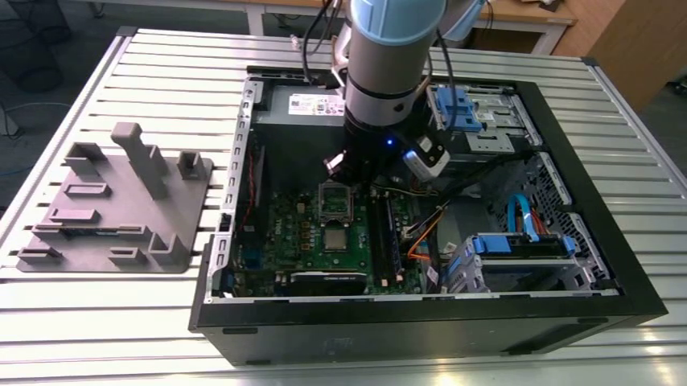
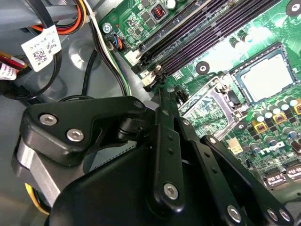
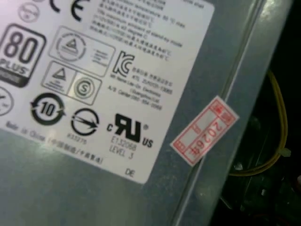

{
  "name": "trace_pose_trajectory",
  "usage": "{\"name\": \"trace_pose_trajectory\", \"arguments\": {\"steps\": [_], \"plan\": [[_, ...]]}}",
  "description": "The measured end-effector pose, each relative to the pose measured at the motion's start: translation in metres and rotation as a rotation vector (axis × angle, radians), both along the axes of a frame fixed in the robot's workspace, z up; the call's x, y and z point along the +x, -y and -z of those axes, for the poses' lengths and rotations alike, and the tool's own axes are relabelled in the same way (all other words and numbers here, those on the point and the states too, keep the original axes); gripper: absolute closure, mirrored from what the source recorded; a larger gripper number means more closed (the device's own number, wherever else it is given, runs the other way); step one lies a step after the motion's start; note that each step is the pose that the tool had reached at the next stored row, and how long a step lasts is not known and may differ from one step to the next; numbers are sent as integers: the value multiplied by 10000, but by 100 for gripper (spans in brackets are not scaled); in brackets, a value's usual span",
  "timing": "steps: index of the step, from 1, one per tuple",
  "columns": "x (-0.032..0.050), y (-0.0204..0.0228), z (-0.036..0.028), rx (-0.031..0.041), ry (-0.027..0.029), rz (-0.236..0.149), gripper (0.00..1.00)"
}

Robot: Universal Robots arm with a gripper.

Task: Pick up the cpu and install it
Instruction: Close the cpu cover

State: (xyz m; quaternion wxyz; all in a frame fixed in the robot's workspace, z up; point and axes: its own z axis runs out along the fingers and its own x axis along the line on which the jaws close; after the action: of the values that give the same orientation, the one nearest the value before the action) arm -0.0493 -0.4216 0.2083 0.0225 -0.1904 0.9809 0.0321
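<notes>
The cpu (image 1: 336, 238) (image 2: 267, 77), a pale silver square chip, lies flat in its socket on the green motherboard (image 1: 306, 241) inside the open computer case. The silver socket frame (image 1: 334, 199) (image 2: 207, 106) stands swung up beside it. My gripper (image 1: 359, 178) (image 2: 159, 92) hangs over the board just beyond the raised frame, apart from the cpu. Its black fingers (image 2: 164, 136) are pressed together with nothing between them.
The black case (image 1: 429, 322) lies open on a slatted metal table (image 1: 86, 322). A grey tray with upright posts (image 1: 108, 209) sits at the exterior view's left. The power supply (image 1: 306, 104) (image 3: 117, 94), memory slots (image 2: 207, 37), cables (image 2: 94, 37) and blue drive brackets (image 1: 516, 245) crowd the case.
</notes>
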Motion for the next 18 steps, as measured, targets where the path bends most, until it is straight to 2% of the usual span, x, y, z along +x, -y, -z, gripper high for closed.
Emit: {"name": "trace_pose_trajectory", "arguments": {"steps": [6,18], "plan": [[-1,25,-49,0,24,-30,89],[-1,101,-132,1,30,-71,89]]}}
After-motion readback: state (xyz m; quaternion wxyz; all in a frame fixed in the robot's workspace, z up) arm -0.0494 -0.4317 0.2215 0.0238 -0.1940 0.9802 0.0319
